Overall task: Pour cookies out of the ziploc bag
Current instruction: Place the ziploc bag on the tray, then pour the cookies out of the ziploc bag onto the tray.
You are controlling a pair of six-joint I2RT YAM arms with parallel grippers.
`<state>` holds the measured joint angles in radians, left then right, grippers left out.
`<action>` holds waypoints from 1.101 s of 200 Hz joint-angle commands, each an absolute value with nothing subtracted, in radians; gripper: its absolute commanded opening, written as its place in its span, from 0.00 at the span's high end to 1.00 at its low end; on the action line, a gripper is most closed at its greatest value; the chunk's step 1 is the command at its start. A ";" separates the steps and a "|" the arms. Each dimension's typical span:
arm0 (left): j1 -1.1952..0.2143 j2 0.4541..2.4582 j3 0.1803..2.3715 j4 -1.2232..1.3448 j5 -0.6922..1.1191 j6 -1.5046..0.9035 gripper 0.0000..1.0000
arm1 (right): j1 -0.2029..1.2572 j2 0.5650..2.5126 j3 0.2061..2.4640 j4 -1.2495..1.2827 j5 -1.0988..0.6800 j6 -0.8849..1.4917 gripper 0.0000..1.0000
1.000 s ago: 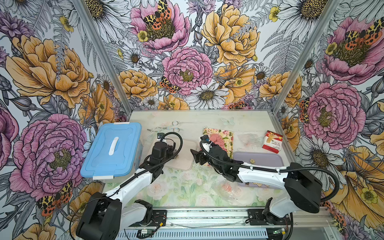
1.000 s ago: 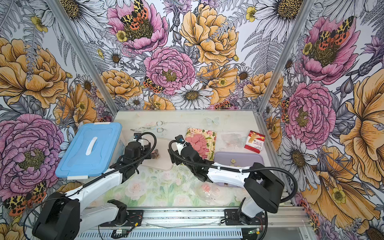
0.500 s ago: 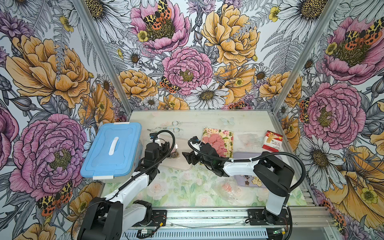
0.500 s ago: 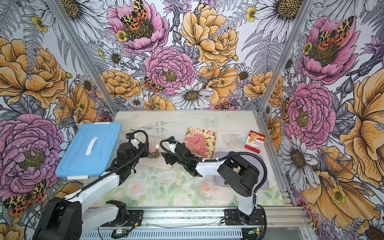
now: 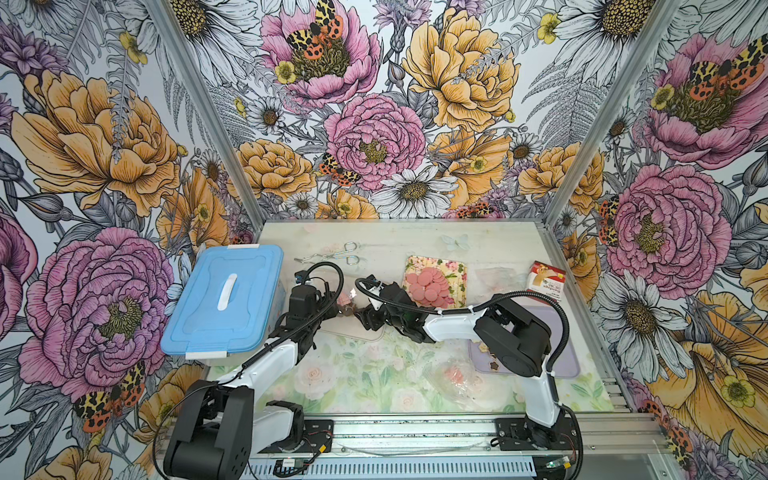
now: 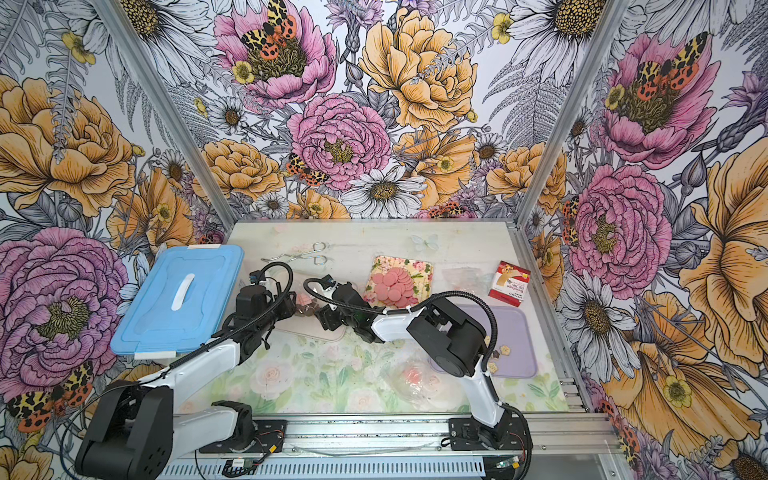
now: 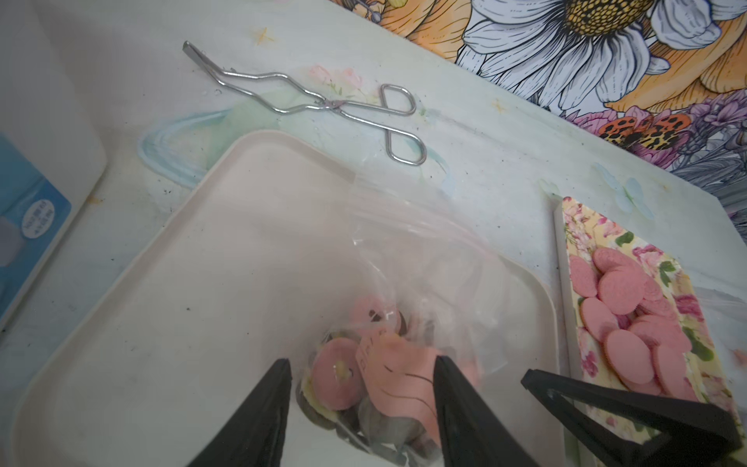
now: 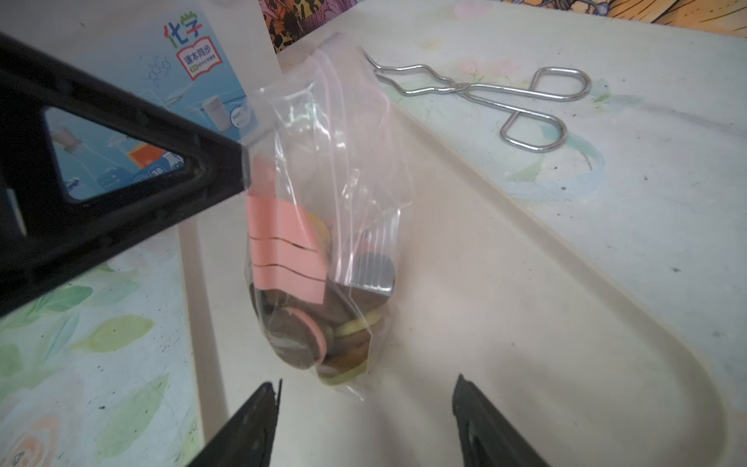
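The clear ziploc bag (image 8: 323,242) stands on a pale beige tray (image 8: 525,323), with a pink label on its side. The cookies (image 8: 307,335) inside it are pink, brown and yellow rounds piled at the bottom. In the left wrist view the bag (image 7: 384,323) sits between the spread fingers of my left gripper (image 7: 361,386), which is open. My right gripper (image 8: 366,386) is open too, just short of the bag's lower corner. In both top views the bag (image 5: 347,301) (image 6: 305,303) lies between the left gripper (image 5: 332,307) and the right gripper (image 5: 365,318).
A floral board with pink discs (image 5: 432,282) lies right of the tray. Further off are metal tongs (image 5: 332,255), a blue-lidded box (image 5: 224,299), a red carton (image 5: 546,282), a purple tray (image 5: 569,357) holding star cookies (image 6: 505,349), and an empty clear bag (image 5: 461,382).
My left gripper has opened and let go of the bag, which now rests on the beige tray. The right gripper has swung left toward the bag and narrowed slightly.
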<state>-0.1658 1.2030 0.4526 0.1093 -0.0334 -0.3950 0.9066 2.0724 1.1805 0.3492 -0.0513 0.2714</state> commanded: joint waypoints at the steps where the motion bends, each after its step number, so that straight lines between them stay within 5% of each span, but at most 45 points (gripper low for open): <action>1: -0.150 1.219 0.483 0.168 0.047 -0.401 0.41 | 0.914 2.114 1.214 0.325 -0.078 0.278 0.33; 50: -0.137 1.249 0.499 0.136 -0.008 -0.421 0.37 | 0.914 2.158 1.250 0.302 -0.112 0.265 0.46; 161: -0.119 1.247 0.486 0.165 0.002 -0.445 0.35 | 0.928 2.202 1.316 0.230 -0.140 0.218 0.57; 220: -0.120 1.256 0.488 0.173 0.027 -0.447 0.34 | 0.939 2.226 1.338 0.213 -0.151 0.204 0.78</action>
